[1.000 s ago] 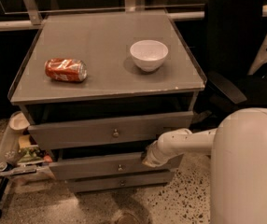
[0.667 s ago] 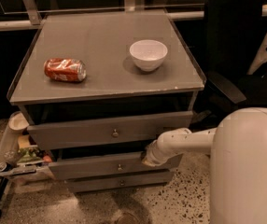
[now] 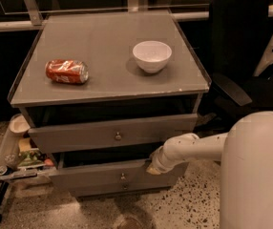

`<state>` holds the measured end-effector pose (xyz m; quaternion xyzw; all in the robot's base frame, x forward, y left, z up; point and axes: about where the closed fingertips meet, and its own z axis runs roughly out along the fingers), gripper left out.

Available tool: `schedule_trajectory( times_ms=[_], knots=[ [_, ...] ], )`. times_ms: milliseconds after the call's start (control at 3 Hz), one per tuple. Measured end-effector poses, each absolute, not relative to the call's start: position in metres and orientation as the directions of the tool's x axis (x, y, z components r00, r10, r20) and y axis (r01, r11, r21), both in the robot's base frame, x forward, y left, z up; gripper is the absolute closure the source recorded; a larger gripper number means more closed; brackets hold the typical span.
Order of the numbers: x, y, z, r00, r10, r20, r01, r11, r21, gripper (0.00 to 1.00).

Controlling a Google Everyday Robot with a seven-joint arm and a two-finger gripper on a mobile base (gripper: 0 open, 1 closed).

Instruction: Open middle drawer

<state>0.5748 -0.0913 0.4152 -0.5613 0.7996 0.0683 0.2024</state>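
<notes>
The grey cabinet [image 3: 108,87] has three stacked drawers. The middle drawer [image 3: 98,178], with a small round metal knob [image 3: 122,177], stands pulled out a little, and a dark gap shows above its front panel. My gripper [image 3: 153,166] is at the top edge of that panel near its right end, reaching in from the right on my white arm [image 3: 194,149]. The top drawer [image 3: 112,133] above it also stands out from the cabinet. Only a strip of the bottom drawer [image 3: 124,189] shows under the middle one.
A crushed red can [image 3: 66,71] lies on its side and a white bowl [image 3: 152,56] stands on the cabinet top. A black office chair [image 3: 241,56] is at the right. A cart with small items [image 3: 17,156] stands at the left on the speckled floor.
The middle drawer front has come slightly further out toward the camera, and my gripper has moved with it. The can and the bowl have not moved.
</notes>
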Motion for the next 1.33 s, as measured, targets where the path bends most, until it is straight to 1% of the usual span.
schedule_trajectory(
  times_ms=[1333],
  knots=[
    [0.557, -0.094, 0.416, -0.310, -0.869, -0.386, -0.923, 0.373, -0.099, 1.00]
  ],
)
